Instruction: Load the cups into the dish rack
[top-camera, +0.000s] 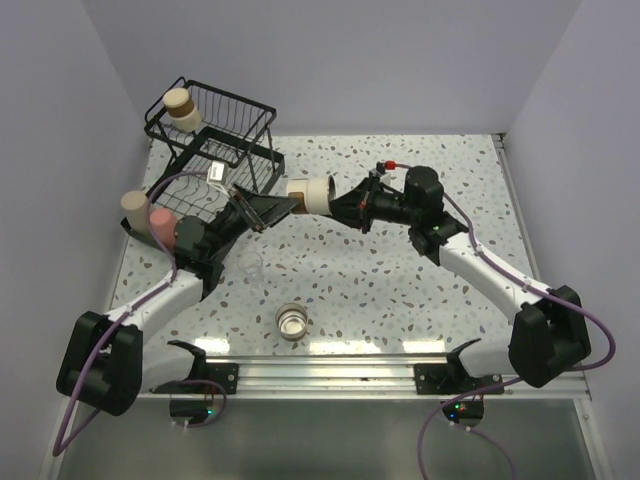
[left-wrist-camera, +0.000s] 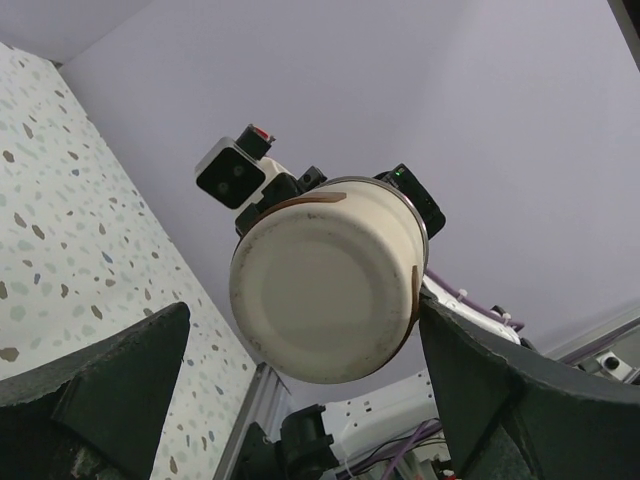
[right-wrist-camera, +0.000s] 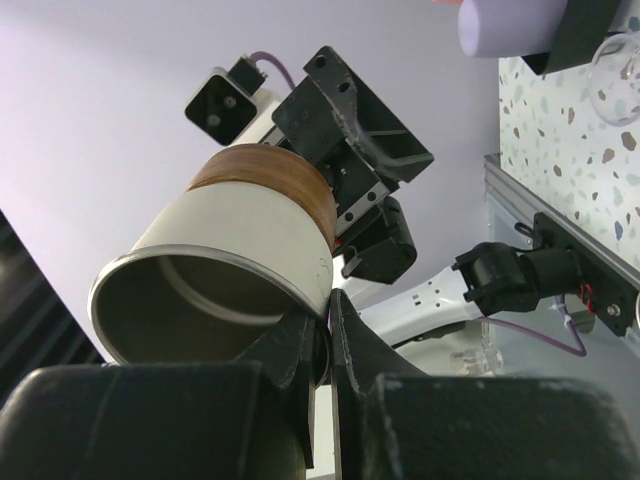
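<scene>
A speckled worktop (top-camera: 400, 290) is lying between lavender walls (top-camera: 330, 60); the rack (top-camera: 225, 130) is standing at its far left corner, a tan cup (top-camera: 182, 105) sitting at the upper basket's corner; a pink cup (top-camera: 160, 225) is standing by the left edge and a steel cup (top-camera: 292, 321) near the front rail; the right tool (right-wrist-camera: 328, 315) is pinching the rim of a cream cup (top-camera: 312, 193), holding it on its side above the worktop just beside the rack; the left tool (top-camera: 270, 212) is facing the cup's base, fingers apart; the right arm (top-camera: 480, 265) is stretching across the worktop's right half.
</scene>
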